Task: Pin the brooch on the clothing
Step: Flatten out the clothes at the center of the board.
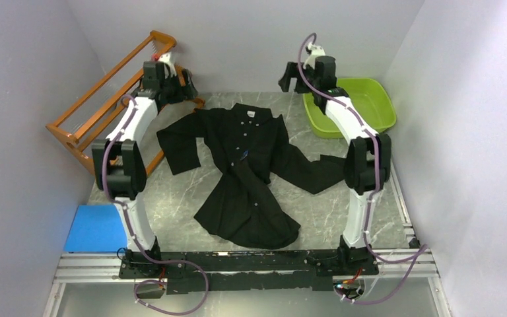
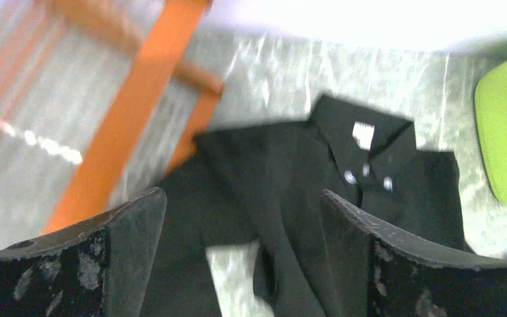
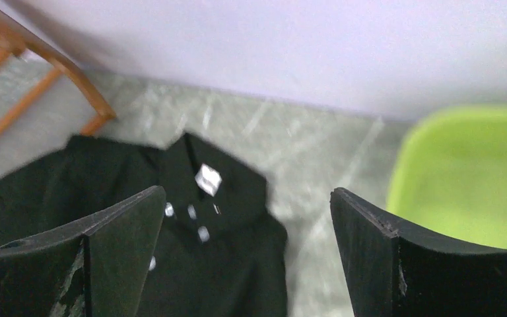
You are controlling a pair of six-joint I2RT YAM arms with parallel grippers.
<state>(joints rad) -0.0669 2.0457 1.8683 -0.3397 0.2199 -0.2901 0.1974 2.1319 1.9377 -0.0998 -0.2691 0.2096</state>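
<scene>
On marbled table between pale walls, clothing lies; left tool, right tool gape.

You're in a lab test booth. Plain panels wall your marbled tabletop (aluminium rail up front).

The left arm and the right arm reach far out from their bases, elbows bent. The left gripper has its fingers spread wide, empty. The right gripper does too.
</scene>
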